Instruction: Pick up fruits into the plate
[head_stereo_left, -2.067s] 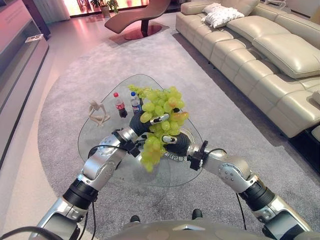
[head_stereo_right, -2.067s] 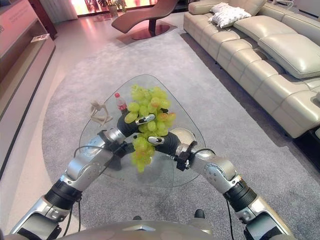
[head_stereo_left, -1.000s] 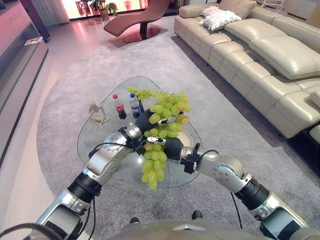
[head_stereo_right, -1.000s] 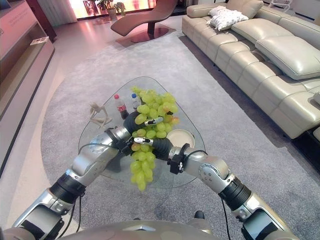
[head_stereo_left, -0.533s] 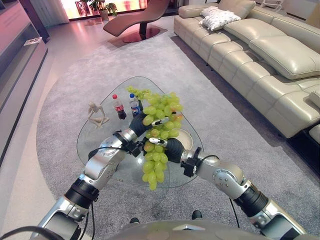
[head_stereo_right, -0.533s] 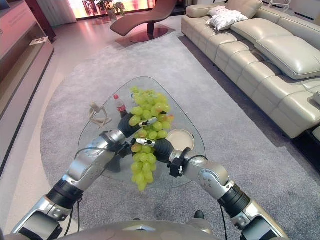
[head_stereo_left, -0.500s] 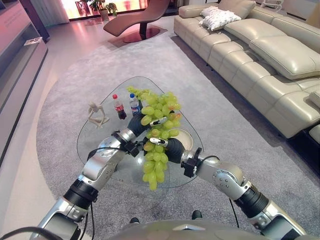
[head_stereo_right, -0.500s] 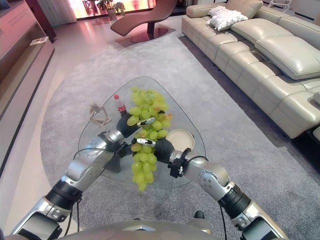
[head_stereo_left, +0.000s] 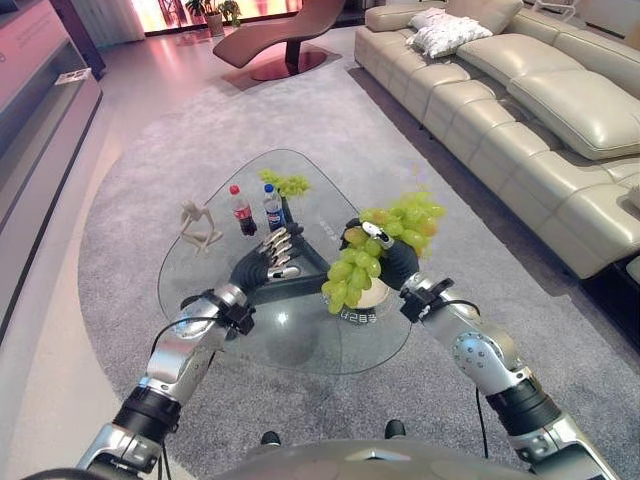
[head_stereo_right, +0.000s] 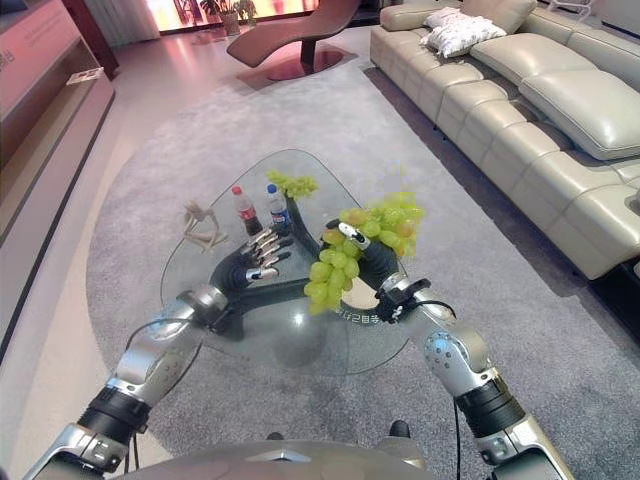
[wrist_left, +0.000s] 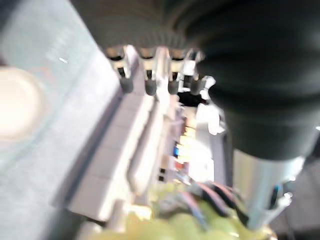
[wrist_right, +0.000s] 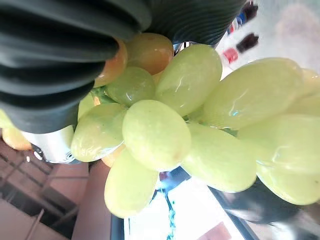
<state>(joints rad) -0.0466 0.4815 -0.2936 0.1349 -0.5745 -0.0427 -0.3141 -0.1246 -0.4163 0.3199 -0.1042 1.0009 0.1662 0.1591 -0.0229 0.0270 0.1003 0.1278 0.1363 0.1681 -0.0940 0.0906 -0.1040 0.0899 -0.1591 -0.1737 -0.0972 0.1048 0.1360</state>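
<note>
While the grape bunch (head_stereo_left: 385, 245) held in the right hand (head_stereo_left: 400, 262) hides most of the plate (head_stereo_left: 372, 296) near the surface's (head_stereo_left: 300, 345) right edge, that hand's fingers curl round it. Left hand (head_stereo_left: 262, 265) empty, fingers straight. Two bottles (head_stereo_left: 254, 208), one smaller grape bunch (head_stereo_left: 287, 183) at far edge.

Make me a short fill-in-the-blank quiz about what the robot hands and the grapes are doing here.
The big grape bunch is held by the ____ robot hand.
The left robot hand has its fingers ____.
The smaller grape bunch lies on the ____ table.
Two ____ stand beside the figurine.

Missing words: right; open; glass; bottles
</note>
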